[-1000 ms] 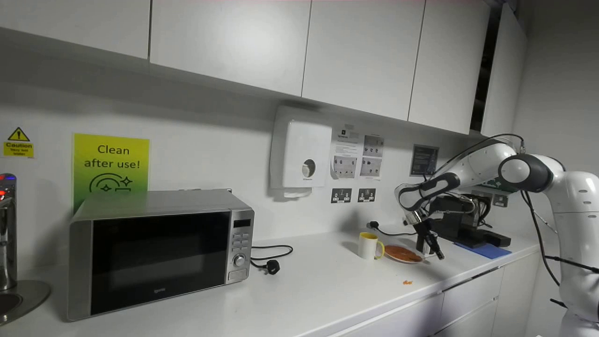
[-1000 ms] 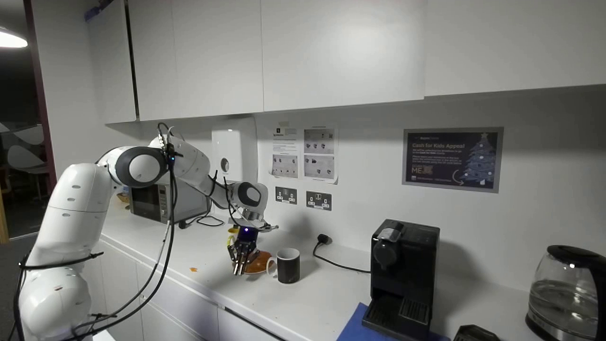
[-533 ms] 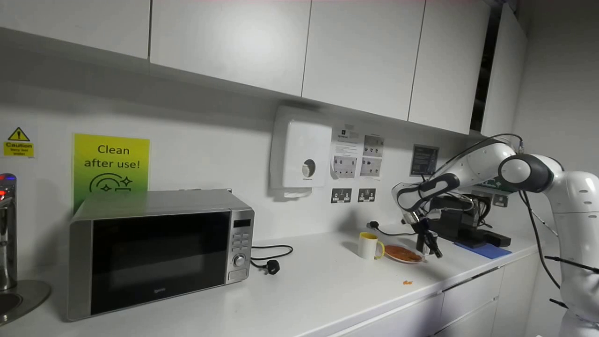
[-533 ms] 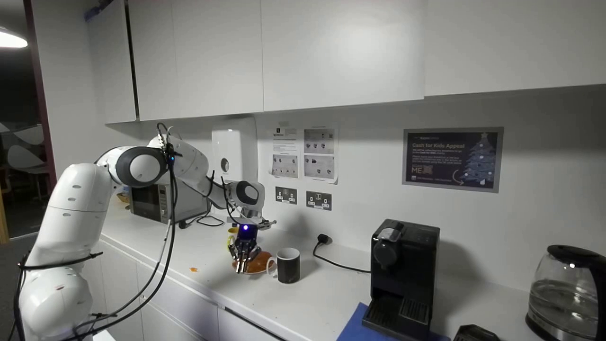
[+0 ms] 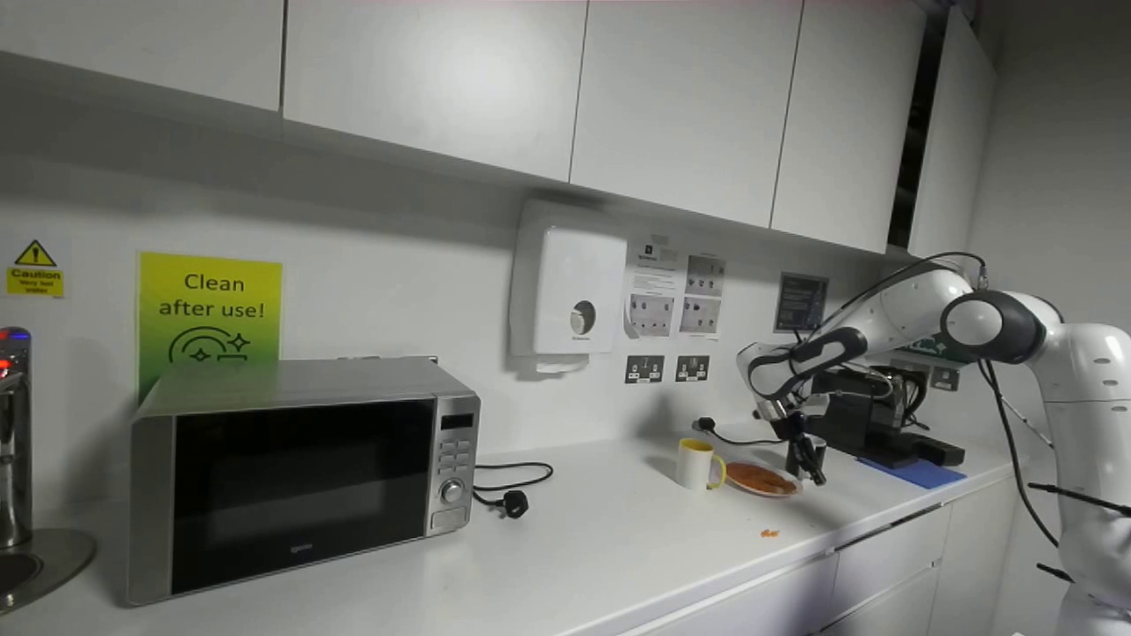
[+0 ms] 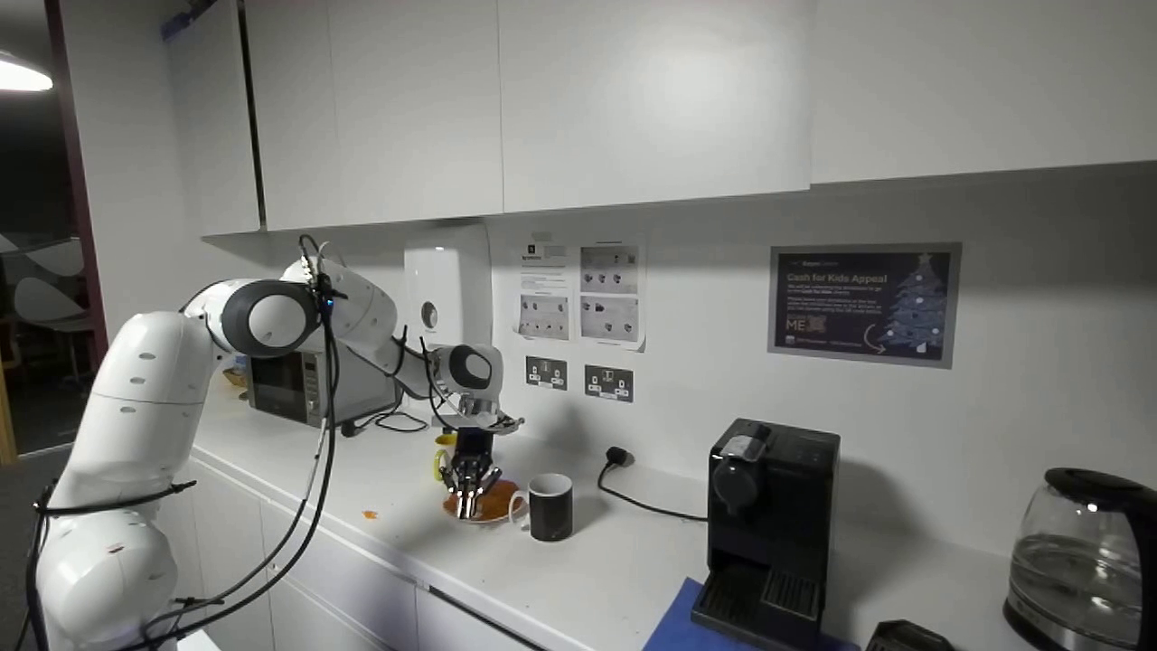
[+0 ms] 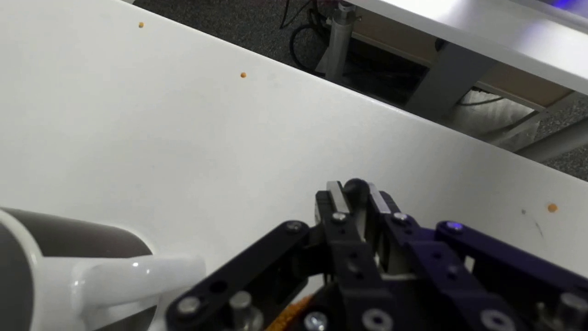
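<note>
My gripper (image 7: 354, 187) is closed around a small dark round-ended object (image 7: 357, 191); the rest of it is hidden between the fingers. In both exterior views the gripper (image 5: 817, 480) (image 6: 467, 514) points down, low over the counter in front of a plate (image 5: 767, 495). The plate bears something flat and orange (image 6: 499, 499), whose edge (image 7: 287, 317) shows under the gripper in the wrist view. A dark mug (image 6: 551, 513) with a white handle stands upright beside the gripper; it also shows in the wrist view (image 7: 92, 239). A white mug with yellow inside (image 5: 694, 465) stands behind the plate.
Orange bits (image 5: 770, 533) lie on the white counter (image 5: 565, 565) near its front edge. A microwave (image 5: 305, 477) stands at one end. A coffee machine (image 6: 768, 533) on a blue mat (image 6: 678, 624) and a glass jug (image 6: 1080, 551) stand at the other. Cabinets (image 5: 676, 106) hang above.
The gripper has shifted slightly towards the plate and turned a little, so it hangs nearer to vertical. The mugs and plate have not moved.
</note>
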Tool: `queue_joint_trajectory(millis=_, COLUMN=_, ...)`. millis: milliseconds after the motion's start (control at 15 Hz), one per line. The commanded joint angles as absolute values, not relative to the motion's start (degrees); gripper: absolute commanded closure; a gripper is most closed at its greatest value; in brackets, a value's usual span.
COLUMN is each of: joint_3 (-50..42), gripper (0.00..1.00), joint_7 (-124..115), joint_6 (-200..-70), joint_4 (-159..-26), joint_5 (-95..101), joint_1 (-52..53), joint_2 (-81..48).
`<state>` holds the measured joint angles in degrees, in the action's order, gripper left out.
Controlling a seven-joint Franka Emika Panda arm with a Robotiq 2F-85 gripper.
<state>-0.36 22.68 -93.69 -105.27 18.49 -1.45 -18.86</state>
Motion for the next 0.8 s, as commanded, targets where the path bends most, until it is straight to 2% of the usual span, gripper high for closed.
queue_joint_trajectory(millis=0, joint_3=-0.3, gripper=0.97, joint_7=20.5, joint_6=-95.1, joint_4=-105.4, joint_5=20.3, joint_1=-1.4, joint_2=-18.4)
queue_joint_trajectory(millis=733, joint_3=-0.2, gripper=0.97, joint_7=21.4, joint_6=-96.1, joint_4=-106.9, joint_5=21.4, joint_1=-1.4, joint_2=-13.6)
